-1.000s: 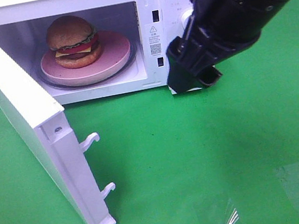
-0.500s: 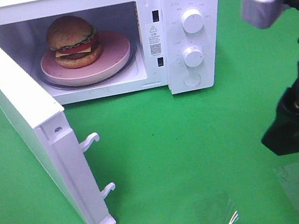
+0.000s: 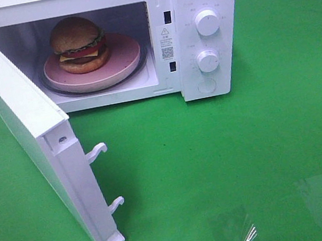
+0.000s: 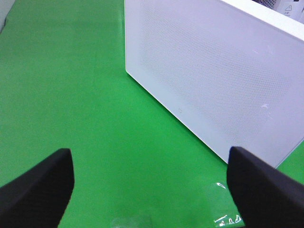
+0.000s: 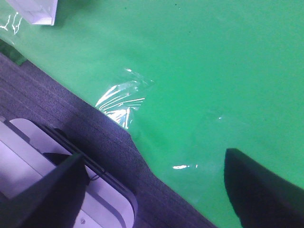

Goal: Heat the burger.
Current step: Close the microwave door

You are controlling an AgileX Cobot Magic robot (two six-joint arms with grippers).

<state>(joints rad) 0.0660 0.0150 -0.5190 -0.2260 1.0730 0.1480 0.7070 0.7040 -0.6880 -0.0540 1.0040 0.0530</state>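
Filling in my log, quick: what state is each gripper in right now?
Left gripper: open, holding nothing.
Right gripper: open, holding nothing.

The right claw [image 5: 154,157], spread wide and empty, hangs above the green cloth [image 5: 213,61].

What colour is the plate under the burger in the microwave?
The plate is pink, clearest in the exterior high view.
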